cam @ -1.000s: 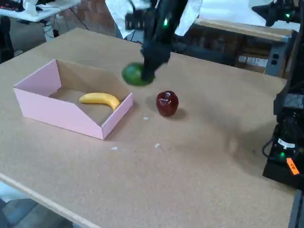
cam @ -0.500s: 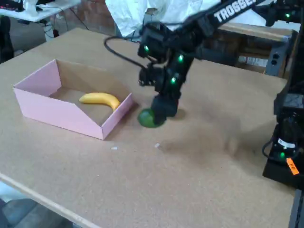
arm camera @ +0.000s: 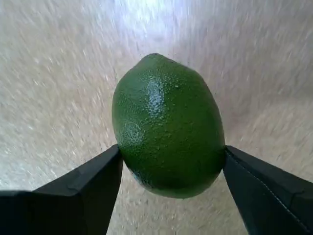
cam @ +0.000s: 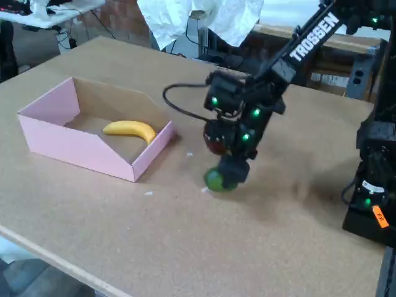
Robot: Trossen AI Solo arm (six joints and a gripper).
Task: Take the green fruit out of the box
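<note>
Green lime-like fruit (arm camera: 168, 127) clamped between black gripper (arm camera: 171, 171) fingers in wrist view; fixed view places fruit (cam: 216, 180) low over tan table (cam: 185, 235), outside pink cardboard box (cam: 80, 151) holding yellow banana (cam: 130, 129). Dark red apple (cam: 215, 146) mostly hidden behind arm.

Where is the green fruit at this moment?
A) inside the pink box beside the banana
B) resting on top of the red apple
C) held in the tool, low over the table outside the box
C: the green fruit sits clamped between the tool fingers, right of the box, which holds only the banana.
</note>
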